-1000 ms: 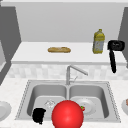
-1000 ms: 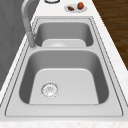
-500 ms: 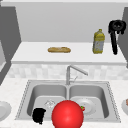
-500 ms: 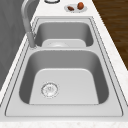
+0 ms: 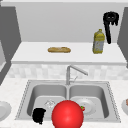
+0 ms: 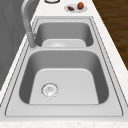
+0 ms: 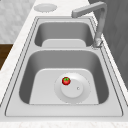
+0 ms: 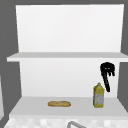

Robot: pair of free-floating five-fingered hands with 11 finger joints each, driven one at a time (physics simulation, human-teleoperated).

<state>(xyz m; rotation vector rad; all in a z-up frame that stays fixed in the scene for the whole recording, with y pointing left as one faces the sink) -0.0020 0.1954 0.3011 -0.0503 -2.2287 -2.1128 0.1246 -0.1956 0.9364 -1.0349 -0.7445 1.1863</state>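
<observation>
- Right hand (image 5: 110, 18): floats above the lower shelf (image 5: 35, 53), up and to the right of the yellow bottle (image 5: 98, 42) and apart from it; in the upper view (image 8: 107, 68) it hangs between the two shelves, above the bottle (image 8: 99, 95).
- Pose of the right hand: palm mass uppermost, one long finger (image 5: 108, 32) pointing straight down beside the bottle's neck, the others curled short beneath the palm; it holds nothing and touches nothing.
- Left hand (image 5: 39, 115): hovers low at the near rim of the left sink basin (image 5: 41, 93), just left of the red ball (image 5: 67, 115); whether its fingers are spread or curled cannot be told.
- Yellow bottle: upright at the right end of the lower shelf, with a pale label and a narrow cap.
- Bread loaf (image 5: 59, 49): long and brown, lying flat on the same shelf, well left of the bottle.
- Red ball: large and glossy, in front of the divider between the basins at the near edge.
- Plate (image 7: 72, 87): lies in the right basin and carries a small tomato (image 7: 66, 80).
- Faucet (image 5: 72, 72): rises behind the divider, spout angled to the right.
</observation>
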